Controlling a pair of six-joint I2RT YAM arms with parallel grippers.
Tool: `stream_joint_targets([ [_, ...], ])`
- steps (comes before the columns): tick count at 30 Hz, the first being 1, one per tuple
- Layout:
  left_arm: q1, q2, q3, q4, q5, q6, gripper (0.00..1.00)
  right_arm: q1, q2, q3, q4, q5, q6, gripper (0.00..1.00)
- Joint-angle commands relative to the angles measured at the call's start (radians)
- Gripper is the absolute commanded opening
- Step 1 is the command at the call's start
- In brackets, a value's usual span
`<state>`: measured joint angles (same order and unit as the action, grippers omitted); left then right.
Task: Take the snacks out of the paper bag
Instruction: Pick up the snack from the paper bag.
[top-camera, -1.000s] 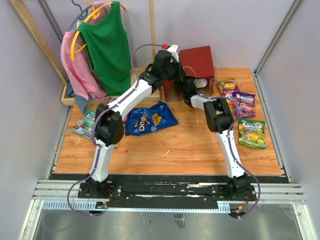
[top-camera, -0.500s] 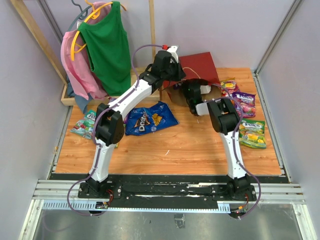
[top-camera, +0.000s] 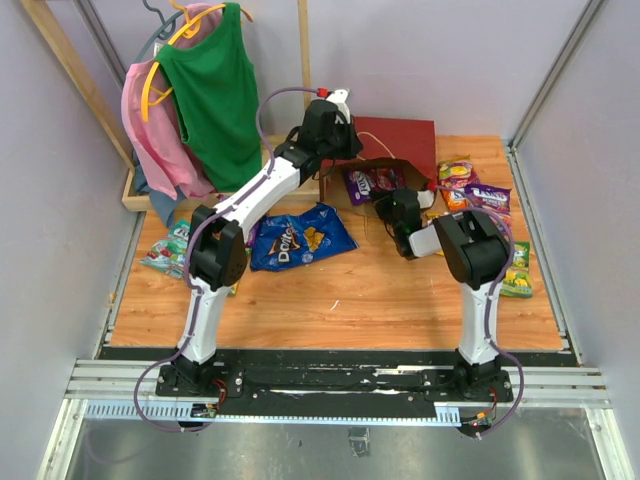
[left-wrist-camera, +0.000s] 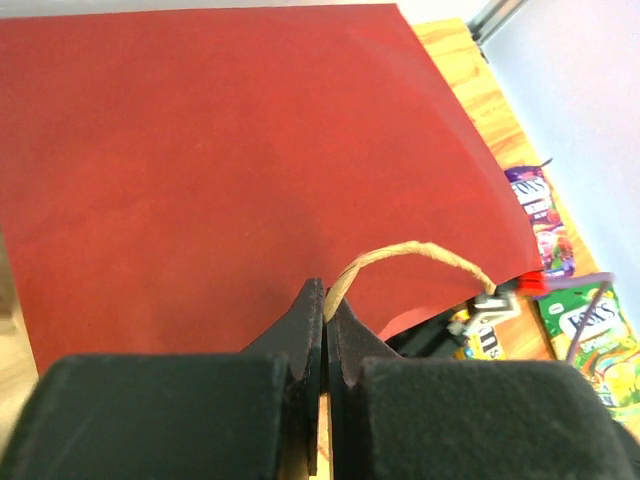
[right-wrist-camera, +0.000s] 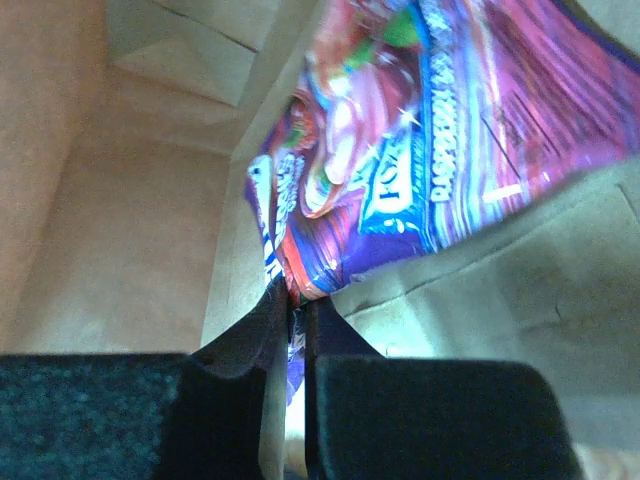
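Observation:
The red paper bag (top-camera: 400, 138) lies tipped at the back of the table, its mouth toward the front. My left gripper (top-camera: 338, 155) is shut on the bag's pale cord handle (left-wrist-camera: 410, 255), with the red wall (left-wrist-camera: 220, 150) just behind it. My right gripper (top-camera: 388, 192) is at the bag's mouth, shut on a corner of a purple candy bag (top-camera: 368, 183). In the right wrist view the gripper (right-wrist-camera: 297, 300) pinches that candy bag (right-wrist-camera: 440, 130) against the brown kraft inside (right-wrist-camera: 120, 230). A blue Doritos bag (top-camera: 300, 238) lies on the table.
Teal packets (top-camera: 168, 248) lie at the left. Purple (top-camera: 487, 198), pink (top-camera: 455, 172) and green-yellow (top-camera: 515, 278) packets lie at the right. A wooden rack (top-camera: 140, 195) with a green garment (top-camera: 215, 95) and a pink garment (top-camera: 150, 125) stands back left. Rails and walls edge the table.
The bag has shifted, and its mouth shows more open. My right gripper has drawn back toward the front, bringing the purple candy bag into view at the mouth. My left gripper keeps the handle.

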<state>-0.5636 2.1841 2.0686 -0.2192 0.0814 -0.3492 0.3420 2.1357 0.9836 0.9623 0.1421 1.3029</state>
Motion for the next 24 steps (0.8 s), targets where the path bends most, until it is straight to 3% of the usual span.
stream_joint_targets([
  [1, 0.011, 0.0, -0.024, 0.032, -0.048, 0.03, 0.01, 0.023, -0.146, -0.036, 0.004, 0.02, -0.107, 0.01],
  [9, 0.029, -0.05, -0.079, 0.045, 0.003, 0.042, 0.01, 0.022, -0.265, -0.044, -0.085, -0.08, -0.181, 0.01],
  [17, 0.089, -0.094, -0.146, 0.059, 0.089, 0.021, 0.01, 0.022, -0.416, -0.182, -0.172, -0.245, -0.214, 0.01],
  [20, 0.096, -0.108, -0.167, 0.063, 0.103, 0.033, 0.0, 0.027, -0.505, -0.247, -0.191, -0.243, -0.243, 0.01],
  [24, 0.099, -0.113, -0.168, 0.054, 0.109, 0.045, 0.0, 0.033, -0.565, -0.22, -0.325, -0.305, -0.31, 0.01],
])
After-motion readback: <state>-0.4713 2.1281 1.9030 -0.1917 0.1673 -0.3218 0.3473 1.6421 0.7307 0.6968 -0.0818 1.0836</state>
